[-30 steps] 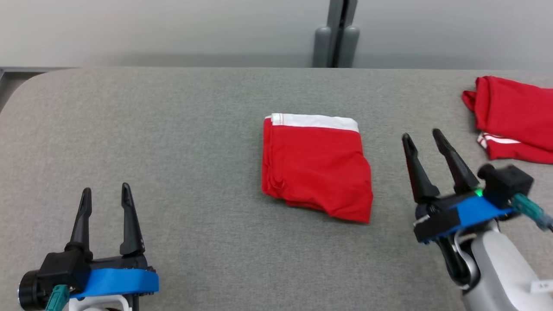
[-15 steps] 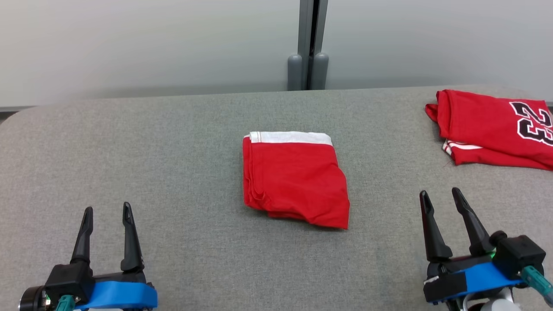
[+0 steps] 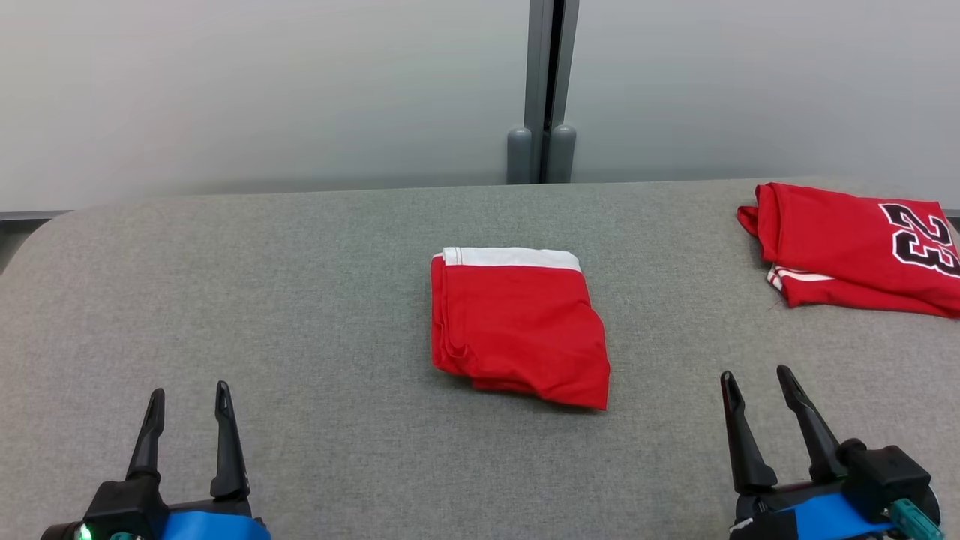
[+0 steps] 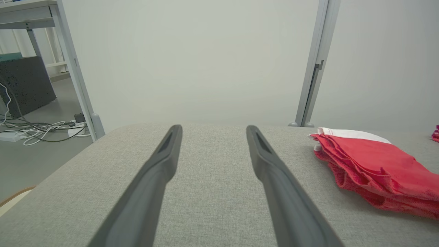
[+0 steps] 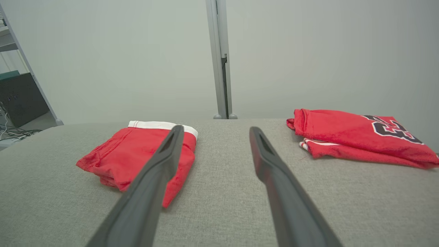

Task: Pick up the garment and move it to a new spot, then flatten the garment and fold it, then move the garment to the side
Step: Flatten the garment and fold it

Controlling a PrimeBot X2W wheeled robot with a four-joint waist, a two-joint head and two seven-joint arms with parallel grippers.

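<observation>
Garment looks soft, light, best pinched across its layered edge; left pincer and right pincer gape wide, empty.

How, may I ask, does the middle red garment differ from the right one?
The middle garment shows a broad white band; the right garment bears a black 23. The middle garment lies centred, the right garment at the table edge. Both are red and folded.
</observation>
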